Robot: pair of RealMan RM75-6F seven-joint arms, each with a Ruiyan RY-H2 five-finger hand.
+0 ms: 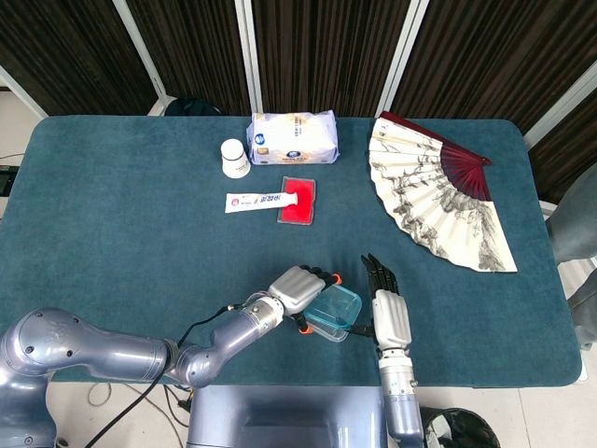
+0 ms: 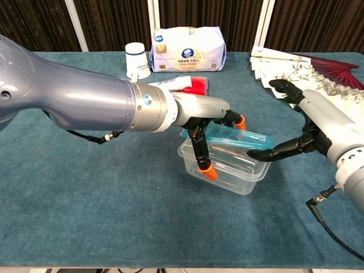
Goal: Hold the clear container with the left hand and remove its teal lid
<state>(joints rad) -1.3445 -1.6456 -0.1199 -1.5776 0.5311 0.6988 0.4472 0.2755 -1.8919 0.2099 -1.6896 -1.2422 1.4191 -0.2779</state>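
The clear container (image 2: pixel 242 177) (image 1: pixel 323 326) stands on the blue table near the front edge. My left hand (image 2: pixel 202 111) (image 1: pixel 297 287) grips it from the left, orange fingertips down its near wall and over its far rim. The teal lid (image 2: pixel 239 138) (image 1: pixel 342 302) is loose and lies tilted across the top, raised at its right end. My right hand (image 2: pixel 311 122) (image 1: pixel 388 315) is to the right with its fingers spread. One dark finger (image 2: pixel 273 153) reaches to the lid's right edge and touches it; no pinch shows.
At the back stand a white tissue pack (image 1: pixel 292 137) and a white cup (image 1: pixel 234 158). A toothpaste tube (image 1: pixel 261 201) and a red box (image 1: pixel 298 200) lie mid-table. An open paper fan (image 1: pixel 438 191) covers the right side. The table's front edge (image 1: pixel 308 381) is close behind the hands.
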